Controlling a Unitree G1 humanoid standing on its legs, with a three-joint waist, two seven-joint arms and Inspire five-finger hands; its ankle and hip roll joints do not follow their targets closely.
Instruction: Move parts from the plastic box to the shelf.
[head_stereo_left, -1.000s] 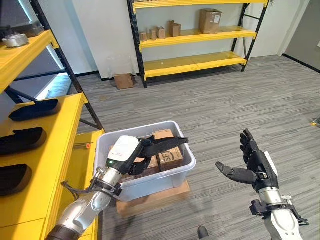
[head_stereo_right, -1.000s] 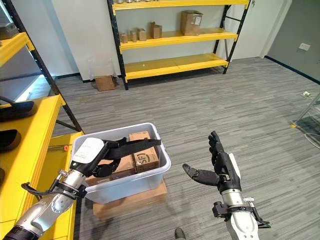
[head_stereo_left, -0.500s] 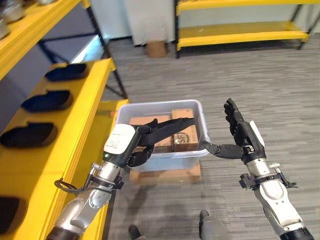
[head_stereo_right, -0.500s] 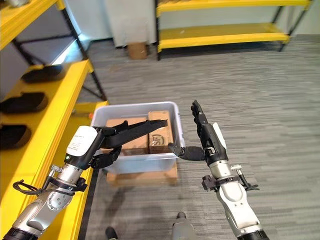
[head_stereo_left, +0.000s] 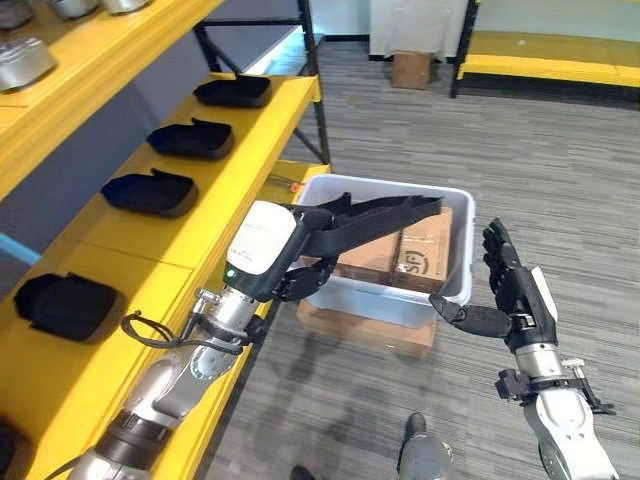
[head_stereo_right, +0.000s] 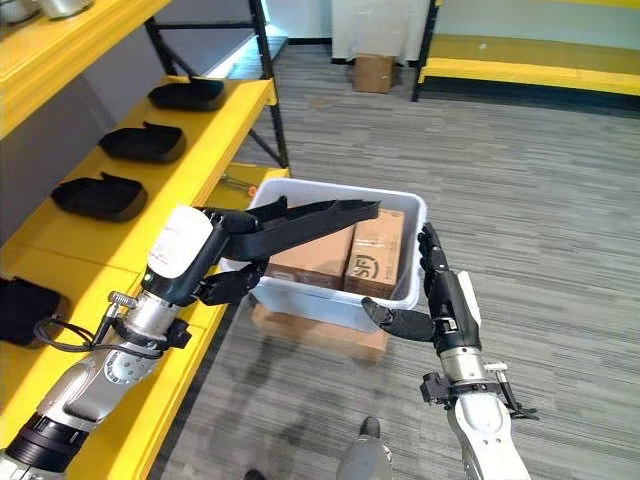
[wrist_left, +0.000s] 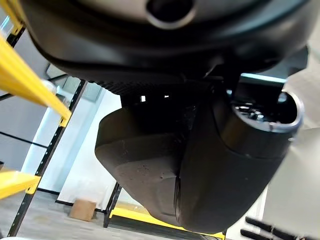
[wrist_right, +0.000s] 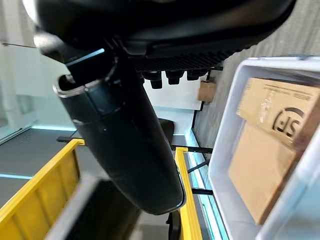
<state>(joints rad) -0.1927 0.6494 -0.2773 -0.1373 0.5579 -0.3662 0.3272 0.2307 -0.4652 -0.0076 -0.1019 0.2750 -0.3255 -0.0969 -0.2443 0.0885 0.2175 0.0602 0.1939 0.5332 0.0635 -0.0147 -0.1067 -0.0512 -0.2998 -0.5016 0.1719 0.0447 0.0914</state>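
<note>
1. The plastic box (head_stereo_left: 455, 290) sits on the floor on a flat piece of cardboard (head_stereo_left: 365, 330), just right of the yellow shelf (head_stereo_left: 150, 240). Inside it I can see brown cartons (head_stereo_left: 425, 255) packed side by side.
2. The left hand (head_stereo_left: 300, 245) is raised over the near left corner of the box, a black moulded part in its fingers (head_stereo_left: 390, 210) reaching across the top of the box toward the far right. The thumb curls underneath, near the box's left wall. The hand holds the black part.
3. The right hand (head_stereo_left: 515, 300) stands upright just right of the box, beside its near right corner, palm turned toward it. Its fingers point up and are slightly spread, and the thumb juts out left toward the box wall; I cannot tell if it touches.
4. On the shelf to the left lie several black moulded parts (head_stereo_left: 150, 190) in a row, running from near to far, well apart from each other.
5. On the level above, at far left, rests a grey metal part (head_stereo_left: 22, 62).
6. A small cardboard box (head_stereo_left: 412, 68) stands on the floor far off, by another yellow rack (head_stereo_left: 540, 65).
</note>
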